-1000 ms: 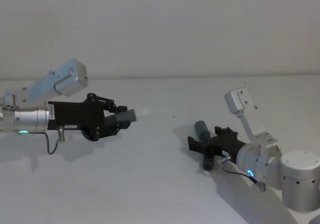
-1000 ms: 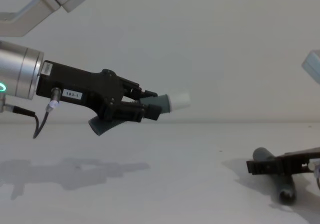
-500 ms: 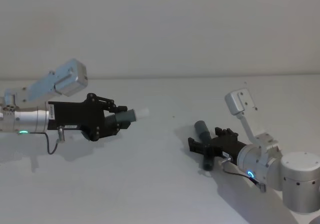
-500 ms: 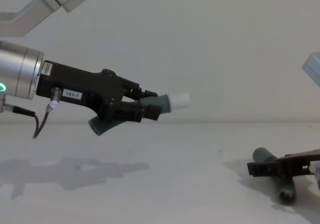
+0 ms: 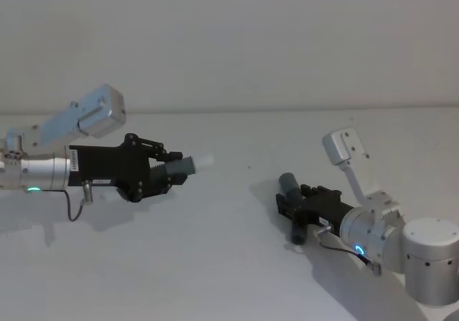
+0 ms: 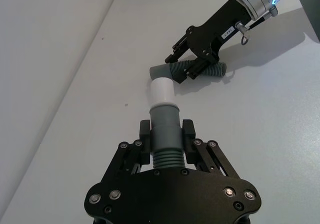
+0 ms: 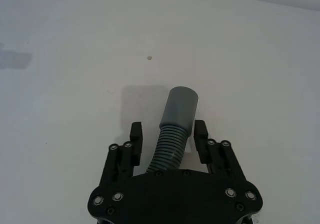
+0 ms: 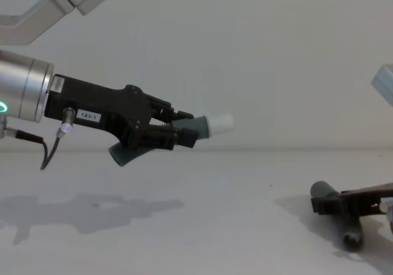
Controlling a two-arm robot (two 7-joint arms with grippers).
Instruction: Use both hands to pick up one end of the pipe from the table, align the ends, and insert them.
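Pipe's white-tipped piece [image 6: 163,111] hanging clamped in left claw [image 6: 166,131], right claw [image 7: 167,133] sitting open astride ribbed piece [image 7: 176,116] on bench [image 5: 215,256].

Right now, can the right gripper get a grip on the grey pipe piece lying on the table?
Probably yes. The right gripper straddles the ribbed pipe piece on the table, its fingers open on either side, with nothing between them and the piece.
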